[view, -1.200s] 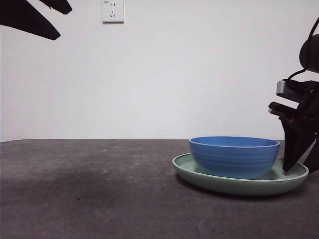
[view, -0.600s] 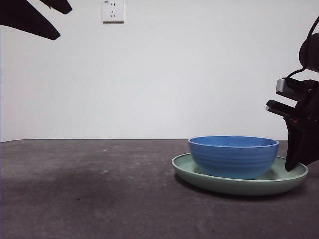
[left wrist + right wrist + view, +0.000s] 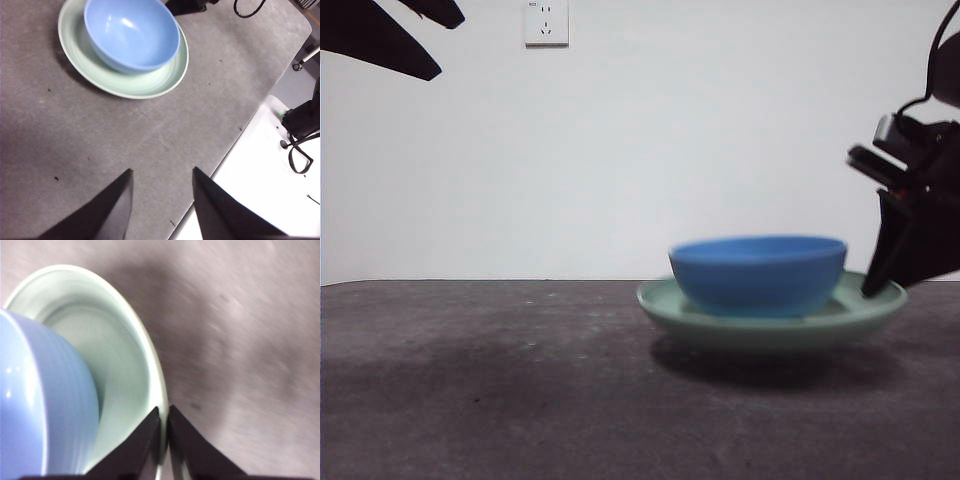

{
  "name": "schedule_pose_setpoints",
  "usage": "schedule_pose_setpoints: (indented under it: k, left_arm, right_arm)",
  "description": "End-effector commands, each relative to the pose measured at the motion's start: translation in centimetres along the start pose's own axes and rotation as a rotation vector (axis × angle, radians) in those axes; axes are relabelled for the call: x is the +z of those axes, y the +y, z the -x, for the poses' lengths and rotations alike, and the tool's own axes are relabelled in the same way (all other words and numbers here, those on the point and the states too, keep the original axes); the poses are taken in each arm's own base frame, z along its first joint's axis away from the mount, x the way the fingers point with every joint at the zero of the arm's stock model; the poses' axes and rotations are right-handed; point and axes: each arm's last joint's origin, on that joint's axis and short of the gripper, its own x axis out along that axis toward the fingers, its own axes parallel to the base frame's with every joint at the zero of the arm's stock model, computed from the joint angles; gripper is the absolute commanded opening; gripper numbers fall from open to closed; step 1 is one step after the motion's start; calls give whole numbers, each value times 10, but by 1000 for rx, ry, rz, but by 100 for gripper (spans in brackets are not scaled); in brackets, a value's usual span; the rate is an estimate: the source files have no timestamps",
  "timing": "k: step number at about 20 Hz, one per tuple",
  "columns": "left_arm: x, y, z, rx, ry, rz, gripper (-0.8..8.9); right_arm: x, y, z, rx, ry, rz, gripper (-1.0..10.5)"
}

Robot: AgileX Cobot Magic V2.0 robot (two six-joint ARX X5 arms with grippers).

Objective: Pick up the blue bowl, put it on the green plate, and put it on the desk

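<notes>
The blue bowl sits inside the green plate. My right gripper is shut on the plate's right rim and holds plate and bowl lifted above the desk, with a shadow under them. In the right wrist view the jaws pinch the plate's rim beside the bowl. My left gripper is open and empty, high above the desk, away from the plate and bowl.
A white wall with a socket stands behind the desk. The left wrist view shows the desk's edge and a white stand with cables beyond it.
The right gripper has risen and shifted left, lifting the green plate with the blue bowl off the desk. The left arm has not moved.
</notes>
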Motion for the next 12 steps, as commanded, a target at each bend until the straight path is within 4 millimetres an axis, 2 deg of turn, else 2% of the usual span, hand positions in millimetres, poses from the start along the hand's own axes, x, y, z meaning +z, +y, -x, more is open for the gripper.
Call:
schedule_pose_setpoints:
  k: [1, 4, 8, 12]
  left_arm:
    - [3, -1, 0, -9, -15, -27, 186]
    - [4, -1, 0, -9, -15, -27, 187]
    - [4, -1, 0, -9, -15, -27, 186]
    - [4, -1, 0, -9, -15, -27, 187]
  right_arm:
    - [5, 7, 4, 49, -29, -33, 14]
    - [8, 19, 4, 74, -42, -25, 14]
    - [14, 45, -2, 109, -82, 2, 14]
    - [18, 62, -18, 117, -60, 6, 14]
